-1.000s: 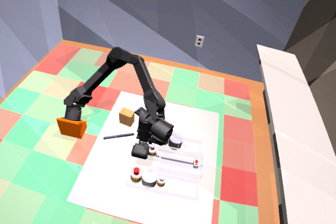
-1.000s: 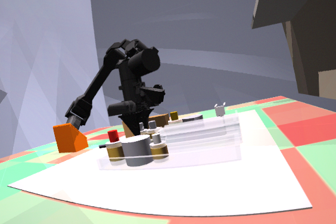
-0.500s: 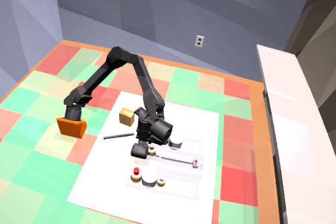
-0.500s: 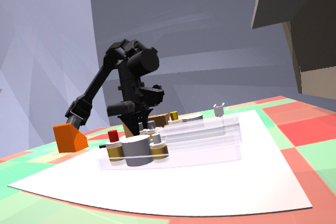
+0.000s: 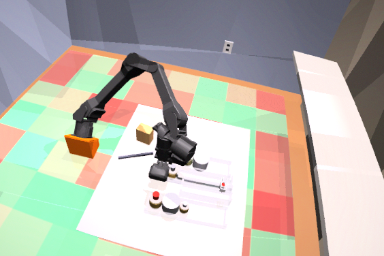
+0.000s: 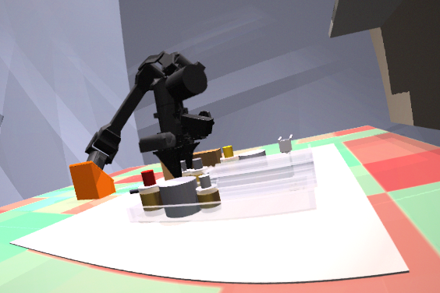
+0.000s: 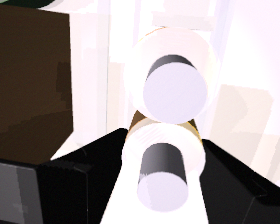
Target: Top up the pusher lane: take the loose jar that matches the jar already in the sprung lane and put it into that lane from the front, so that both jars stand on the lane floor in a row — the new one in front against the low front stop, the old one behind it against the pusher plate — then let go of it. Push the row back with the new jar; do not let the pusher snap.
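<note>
White mat [image 5: 112,212] [image 6: 234,247] on patchwork-coloured tabletop [image 5: 272,158] [image 6: 406,173], grey walls [image 5: 190,8] [image 6: 242,40].

no readable text or signs anywhere here.

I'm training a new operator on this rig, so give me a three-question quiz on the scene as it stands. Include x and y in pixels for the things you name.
1. True or false: the black gripper [image 6: 182,171] [image 7: 162,141] is shut on a grey-knobbed jar [image 7: 163,150].
2. Which colour is the knob beside the big grey cylinder [image 5: 170,203] [image 6: 179,198], on its orange-base side: A yellow, B red, C green?
3. Fill in: the block [image 5: 144,134] near the dark rod [image 5: 135,155] is ____.

Key: 1 true; 2 B; 3 tan.
</note>
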Action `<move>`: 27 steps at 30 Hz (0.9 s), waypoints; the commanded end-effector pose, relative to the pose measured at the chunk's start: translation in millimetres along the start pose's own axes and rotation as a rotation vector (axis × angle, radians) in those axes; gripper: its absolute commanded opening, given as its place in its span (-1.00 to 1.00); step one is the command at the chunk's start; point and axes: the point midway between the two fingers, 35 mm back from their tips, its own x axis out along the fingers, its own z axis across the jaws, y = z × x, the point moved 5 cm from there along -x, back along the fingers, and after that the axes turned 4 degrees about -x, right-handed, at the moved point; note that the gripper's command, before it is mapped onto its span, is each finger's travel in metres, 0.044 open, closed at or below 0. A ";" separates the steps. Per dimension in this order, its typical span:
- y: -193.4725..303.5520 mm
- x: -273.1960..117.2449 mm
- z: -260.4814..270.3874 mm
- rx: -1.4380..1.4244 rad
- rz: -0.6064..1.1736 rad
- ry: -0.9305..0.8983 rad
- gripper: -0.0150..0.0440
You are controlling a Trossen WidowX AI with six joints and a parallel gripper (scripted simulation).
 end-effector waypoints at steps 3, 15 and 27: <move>-0.9 1.5 1.9 -0.012 -0.008 -0.008 -0.49; 3.5 0.1 -0.5 -0.012 -0.007 -0.008 -0.49; 2.6 0.0 -0.7 -0.012 -0.007 -0.008 -0.31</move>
